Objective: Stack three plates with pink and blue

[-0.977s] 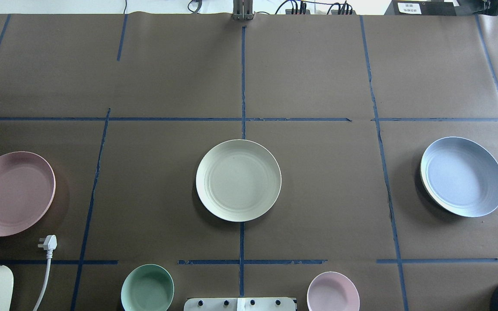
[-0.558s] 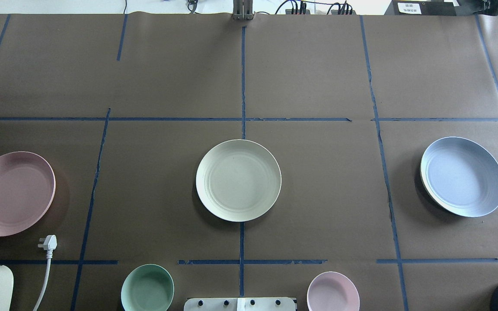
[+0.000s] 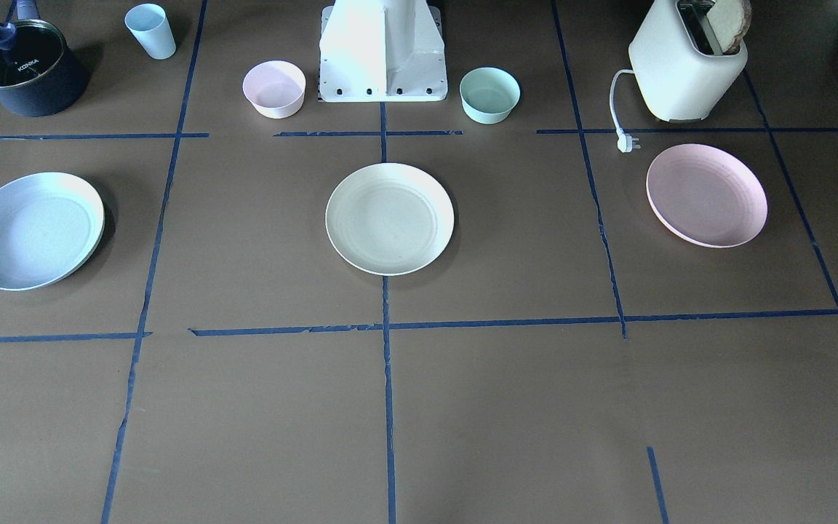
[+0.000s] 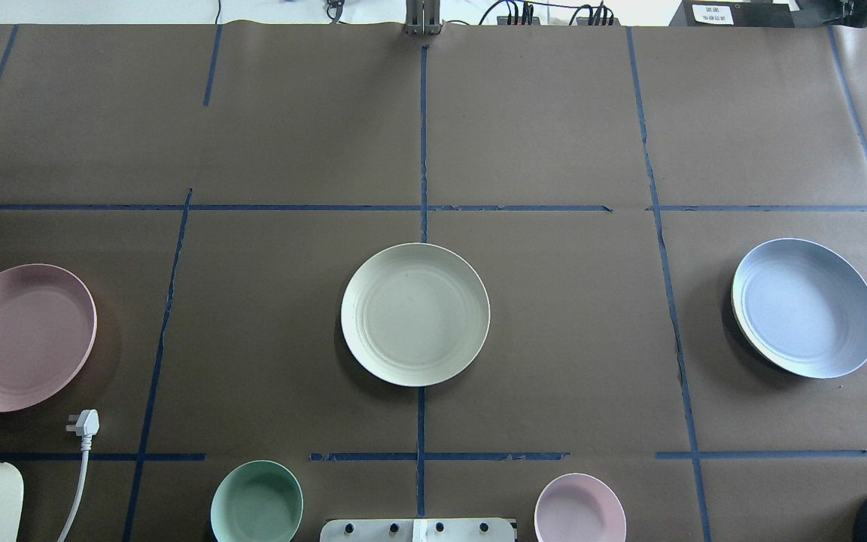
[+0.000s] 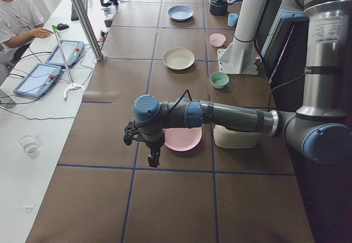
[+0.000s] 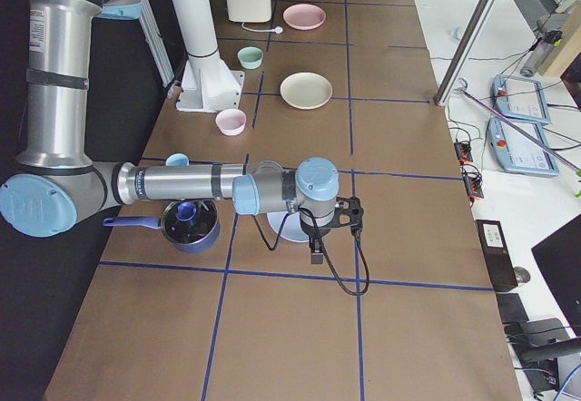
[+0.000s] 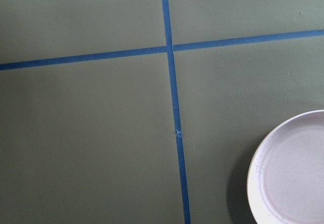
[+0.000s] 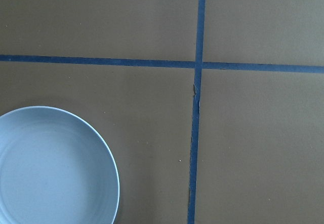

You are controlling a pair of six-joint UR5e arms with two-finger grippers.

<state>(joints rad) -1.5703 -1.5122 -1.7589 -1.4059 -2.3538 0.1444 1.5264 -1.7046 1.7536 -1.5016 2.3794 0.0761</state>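
Three plates lie apart on the brown table. The cream-white plate [image 4: 415, 314] is in the middle, the pale pink plate [image 4: 19, 337] at the left edge, the light blue plate [image 4: 804, 307] at the right. My left gripper [image 5: 154, 158] hangs above the table just beside the pink plate [image 5: 184, 139], whose rim shows in the left wrist view [image 7: 293, 173]. My right gripper [image 6: 315, 252] hangs beside the blue plate [image 6: 289, 229], which also shows in the right wrist view [image 8: 50, 168]. I cannot tell whether either gripper is open or shut.
A mint bowl [image 4: 257, 502] and a pink bowl [image 4: 579, 508] flank the robot base [image 3: 382, 51]. A toaster [image 3: 684, 62] with its plug [image 4: 83, 424] stands near the pink plate. A dark pot [image 3: 22, 69] and a blue cup [image 3: 150, 30] stand near the blue plate.
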